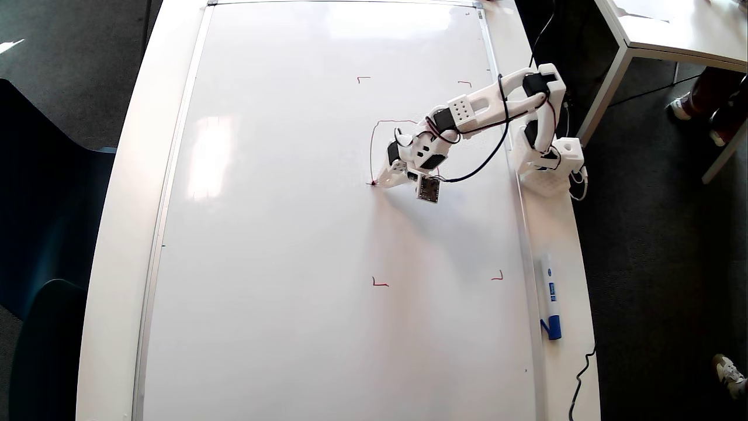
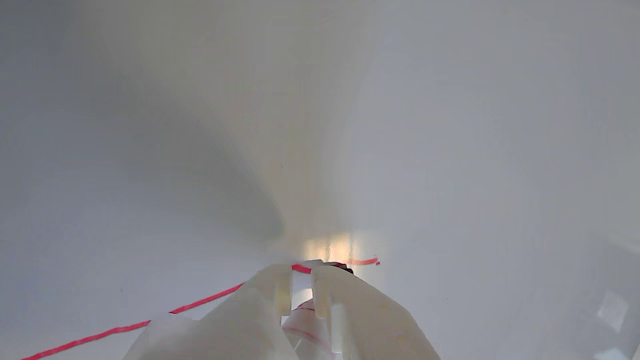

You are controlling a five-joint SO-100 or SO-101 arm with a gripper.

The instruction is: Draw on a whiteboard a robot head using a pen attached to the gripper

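The whiteboard (image 1: 280, 245) fills the table in the overhead view, with small red corner marks. A thin red line of the robot head (image 1: 371, 152) runs along a top edge and down a left side, ending at the pen tip. The gripper (image 1: 385, 177) reaches in from the right, shut on the pen (image 1: 374, 183), whose tip touches the board. In the wrist view the two white fingers (image 2: 270, 290) clamp the pen (image 2: 299, 292), and the red line (image 2: 125, 328) trails off to the lower left across the whiteboard (image 2: 450, 150). Most of the pen's body is hidden by the gripper.
A white marker with a blue cap (image 1: 550, 298) lies on the table's right strip, beside the board's frame. The arm's base (image 1: 549, 164) stands at the board's right edge, with a black cable looping over the board. Another table (image 1: 672, 29) is at the top right.
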